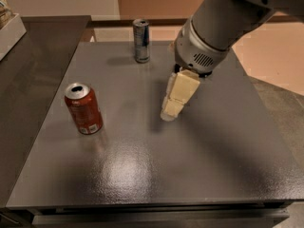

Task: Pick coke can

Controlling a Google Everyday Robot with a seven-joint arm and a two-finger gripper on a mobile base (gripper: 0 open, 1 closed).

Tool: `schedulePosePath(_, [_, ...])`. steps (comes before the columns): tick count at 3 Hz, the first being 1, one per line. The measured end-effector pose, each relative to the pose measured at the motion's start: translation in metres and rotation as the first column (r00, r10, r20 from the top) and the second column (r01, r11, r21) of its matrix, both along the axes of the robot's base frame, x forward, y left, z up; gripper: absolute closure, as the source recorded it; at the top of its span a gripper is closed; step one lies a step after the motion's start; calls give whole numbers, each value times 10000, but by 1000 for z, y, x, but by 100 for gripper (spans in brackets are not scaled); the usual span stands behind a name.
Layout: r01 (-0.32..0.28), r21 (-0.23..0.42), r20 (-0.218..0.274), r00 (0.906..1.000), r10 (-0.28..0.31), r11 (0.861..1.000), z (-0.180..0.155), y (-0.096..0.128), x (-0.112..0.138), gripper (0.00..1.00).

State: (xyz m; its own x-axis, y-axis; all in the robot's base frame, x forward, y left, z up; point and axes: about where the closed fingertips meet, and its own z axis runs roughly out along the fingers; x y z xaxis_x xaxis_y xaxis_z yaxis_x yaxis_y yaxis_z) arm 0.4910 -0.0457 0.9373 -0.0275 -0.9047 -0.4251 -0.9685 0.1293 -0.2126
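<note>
Coke can (83,109), short, wide, red metal with silver top and white label patch, stands upright at the left of the dark grey counter (199,170). Cream end effector (168,115) hovers right of the can, mid-counter; its spread cannot be told.

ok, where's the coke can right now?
Camera view, left side of the grey table: the coke can stands upright, nearer the camera than the slim can, with the claw mid-table to its right, not touching it.
</note>
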Motion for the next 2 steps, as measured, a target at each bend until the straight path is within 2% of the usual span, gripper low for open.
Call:
schedulePosePath(1, [-219, 316, 36, 9998, 218, 9993, -9, 30, 7, 0])
schedulePosePath(2, [-625, 1147, 41, 9980, 624, 9914, -15, 69, 13, 0])
